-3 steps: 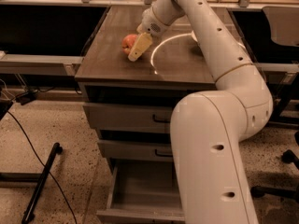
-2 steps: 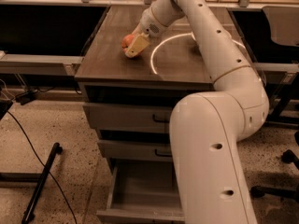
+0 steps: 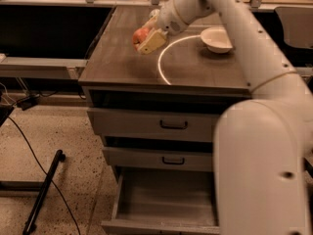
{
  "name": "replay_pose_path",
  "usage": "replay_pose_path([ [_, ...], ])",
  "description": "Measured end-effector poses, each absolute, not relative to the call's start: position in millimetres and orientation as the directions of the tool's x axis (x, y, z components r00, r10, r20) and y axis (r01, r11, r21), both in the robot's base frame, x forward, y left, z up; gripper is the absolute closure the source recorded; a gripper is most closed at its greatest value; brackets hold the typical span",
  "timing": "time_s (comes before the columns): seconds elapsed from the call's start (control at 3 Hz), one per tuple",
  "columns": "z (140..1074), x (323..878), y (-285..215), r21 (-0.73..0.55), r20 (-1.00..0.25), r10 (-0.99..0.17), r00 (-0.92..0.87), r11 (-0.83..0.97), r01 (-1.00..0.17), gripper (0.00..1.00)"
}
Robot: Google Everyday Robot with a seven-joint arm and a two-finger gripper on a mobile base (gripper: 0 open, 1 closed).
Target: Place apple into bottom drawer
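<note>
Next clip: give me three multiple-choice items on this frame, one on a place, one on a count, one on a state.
1. Where is the apple?
A) on the floor
B) in the gripper, over the cabinet top
C) inside a drawer

2. How many drawers show black handles?
A) one
B) two
C) three

3. The bottom drawer is:
A) pulled open
B) shut
C) taken out

Answers:
1 B: the gripper is closed on the apple above the left rear of the top.
2 B: only the two upper drawers carry handles.
3 A: its inner floor shows.
</note>
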State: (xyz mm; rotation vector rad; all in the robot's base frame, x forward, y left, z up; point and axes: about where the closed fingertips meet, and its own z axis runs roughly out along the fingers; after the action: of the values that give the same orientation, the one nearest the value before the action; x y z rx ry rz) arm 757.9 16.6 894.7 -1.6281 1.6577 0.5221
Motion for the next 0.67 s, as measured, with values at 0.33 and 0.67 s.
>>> replay_pose_path([
  [0.33, 980.3, 718.9, -17.3, -0.399, -0.756, -0.617, 0.217, 0.172, -0.901, 1.00],
  [0.67, 1012.4, 681.4, -25.8, -0.472, -0.781, -0.561, 0.275, 0.243, -0.847, 1.00],
])
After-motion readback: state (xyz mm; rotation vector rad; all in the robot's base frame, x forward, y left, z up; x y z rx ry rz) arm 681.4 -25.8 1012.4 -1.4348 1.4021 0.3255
